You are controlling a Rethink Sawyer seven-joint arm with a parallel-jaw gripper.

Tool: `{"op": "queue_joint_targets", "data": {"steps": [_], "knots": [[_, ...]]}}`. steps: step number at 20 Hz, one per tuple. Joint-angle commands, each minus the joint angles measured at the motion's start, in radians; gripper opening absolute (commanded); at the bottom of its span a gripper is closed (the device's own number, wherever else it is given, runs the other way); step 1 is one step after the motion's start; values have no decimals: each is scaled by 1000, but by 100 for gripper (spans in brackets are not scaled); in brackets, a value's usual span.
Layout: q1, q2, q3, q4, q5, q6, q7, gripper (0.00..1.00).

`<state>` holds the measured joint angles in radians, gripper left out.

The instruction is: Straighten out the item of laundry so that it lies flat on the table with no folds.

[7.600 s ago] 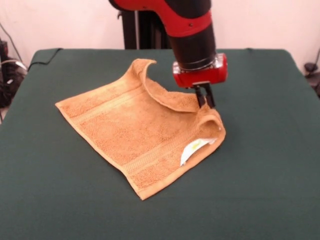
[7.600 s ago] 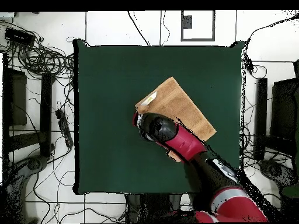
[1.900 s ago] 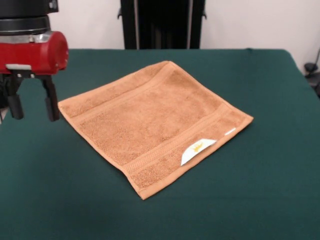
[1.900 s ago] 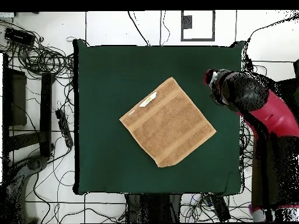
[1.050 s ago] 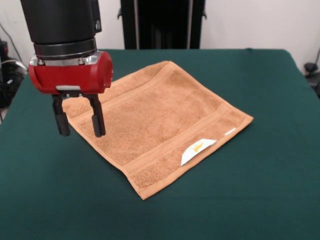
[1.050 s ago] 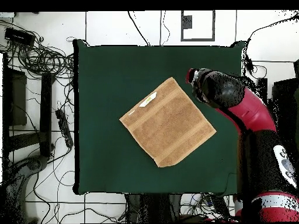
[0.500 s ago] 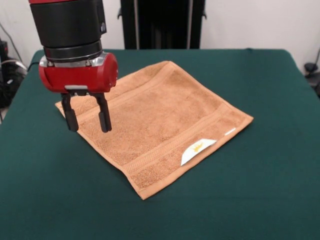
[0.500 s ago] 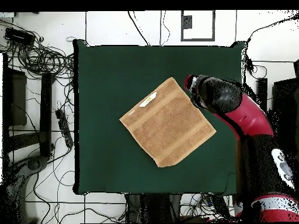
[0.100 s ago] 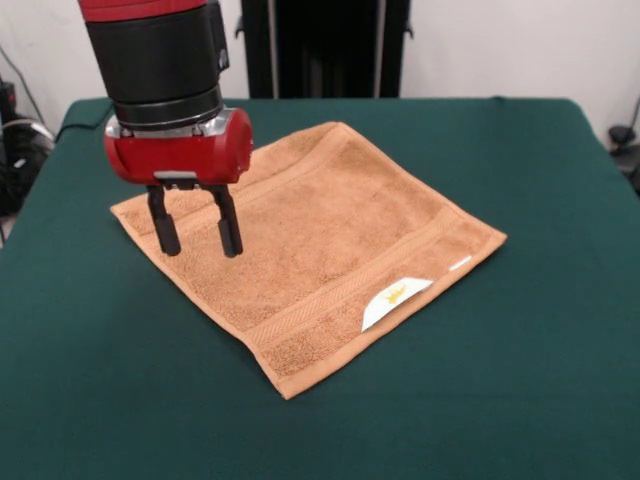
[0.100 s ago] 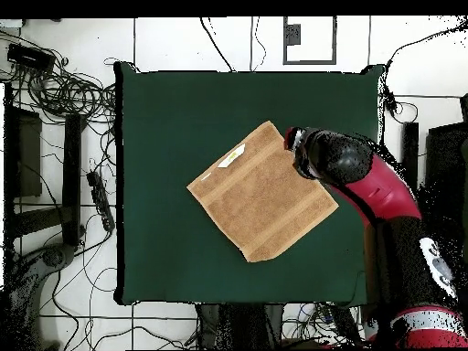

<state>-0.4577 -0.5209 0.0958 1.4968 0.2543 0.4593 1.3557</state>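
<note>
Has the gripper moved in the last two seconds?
Yes. In the front view the open gripper has moved rightward, from beside the towel's left corner to over it; the towel has stayed put.

Tangled cables (image 10: 64, 91) on the tiled floor (image 10: 164, 324); a dark stand (image 9: 322, 48) behind

Nubby terry-cloth towel (image 9: 310, 245), matt green cloth table (image 9: 540, 380), glossy red plastic pincer (image 9: 196, 233) housing
</note>
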Motion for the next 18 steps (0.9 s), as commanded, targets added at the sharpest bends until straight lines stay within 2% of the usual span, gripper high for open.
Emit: {"op": "queue_joint_targets", "data": {"steps": [1,18], "knots": [[60,59,38,116,77,-68,331,100],[76,108,58,92,147,-154,303,100]]}}
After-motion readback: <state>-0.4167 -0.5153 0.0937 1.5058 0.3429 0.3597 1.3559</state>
